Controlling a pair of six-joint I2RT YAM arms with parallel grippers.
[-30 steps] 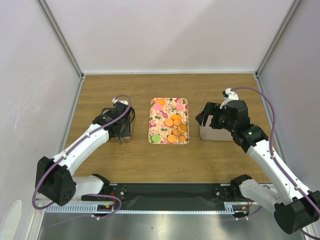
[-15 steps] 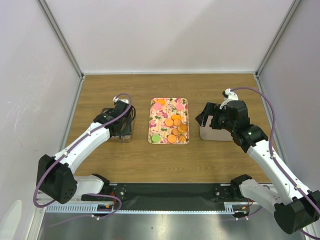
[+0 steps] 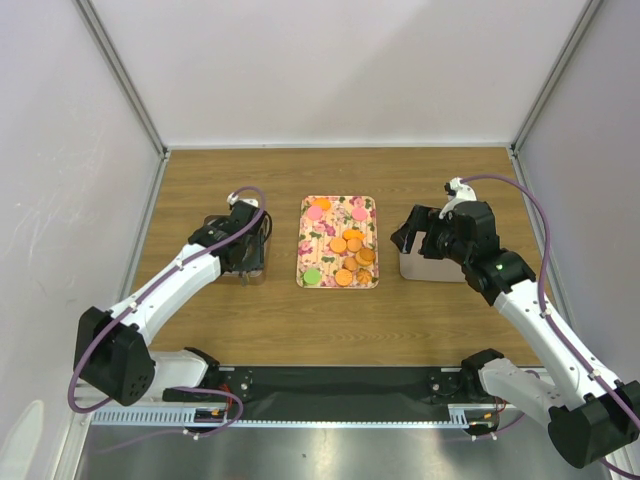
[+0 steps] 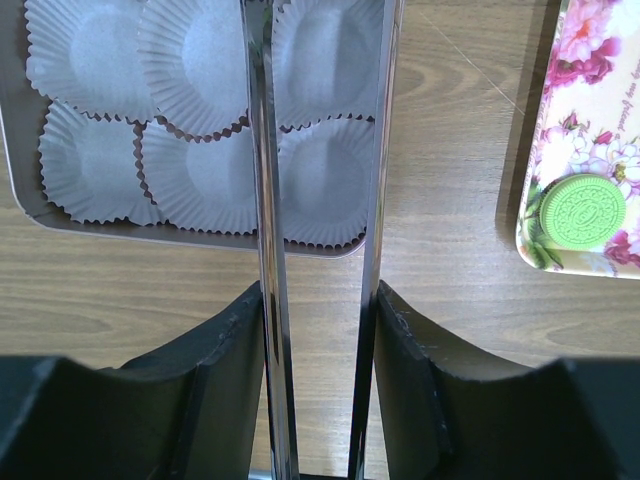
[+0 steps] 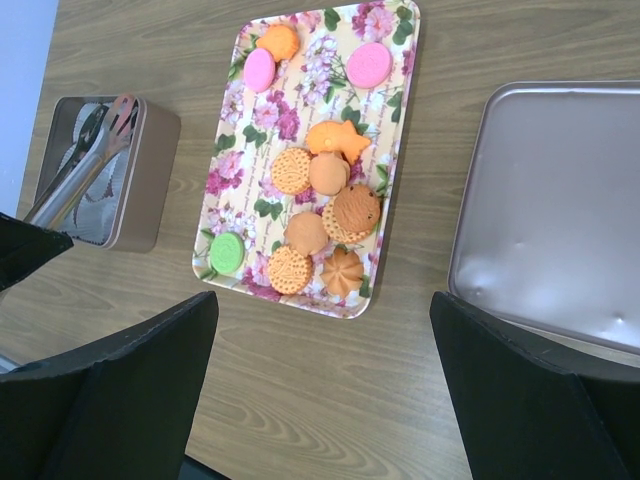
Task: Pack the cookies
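Note:
The cookies (image 3: 347, 256) lie on the floral tray (image 3: 326, 232): several orange ones, two pink at the far end, and one green (image 5: 226, 252) at the near left corner. The green one also shows in the left wrist view (image 4: 583, 208). My left gripper (image 4: 320, 300) is shut on metal tongs (image 4: 265, 200) over the near edge of the grey tin (image 4: 22, 195), which holds white paper cups (image 4: 190, 70). My right gripper (image 5: 325, 310) is open and empty, above the table between the tray (image 5: 240, 170) and the tin lid (image 5: 560, 210).
The tin (image 5: 150, 180) stands left of the tray and the lid (image 3: 432, 268) right of it. The table is enclosed by white walls at the left, back and right. Bare wood lies in front of the tray.
My left gripper with the tongs has shifted very slightly over the tin. The right arm has not moved.

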